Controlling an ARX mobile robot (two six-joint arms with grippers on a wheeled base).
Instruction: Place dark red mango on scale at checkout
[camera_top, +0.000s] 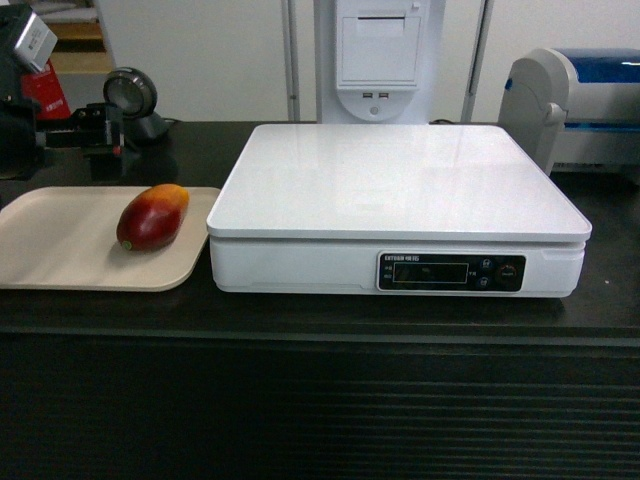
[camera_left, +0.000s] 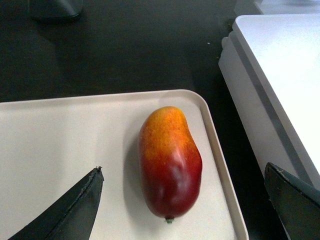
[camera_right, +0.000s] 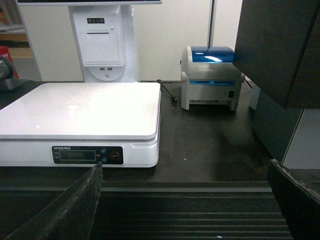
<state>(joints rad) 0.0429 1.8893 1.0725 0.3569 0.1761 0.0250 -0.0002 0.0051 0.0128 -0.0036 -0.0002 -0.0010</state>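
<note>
A: Where did we have the mango at this point?

B: On the beige tray, at 9 o'clock from the scale, near the tray's right edge. It lay on its side, red end toward us, yellow end pointing to about 1 o'clock. Nothing touched it.

A: Left gripper?

B: Jaws spread wide. In the wrist view we saw one finger at 7 o'clock of the fruit and the other off at 4 o'clock, over the gap between tray and scale. Fruit sat between them but left of centre. Height above it we couldn't tell.

A: Right gripper?

B: Also spread, empty, parked in front of the checkout, looking at the scale's display. Not involved.

A: So which step?

B: Pre-grasp, by our read. Platform was bare, mango not picked yet.

A: Next move?

B: We judged: shift left to centre on the fruit, descend, close across the short axis. Skin looked glossy, so it could slip; a firm mid-body grip seemed best. Then lift clear of the tray lip and carry toward 3 o'clock onto the platform.
</note>
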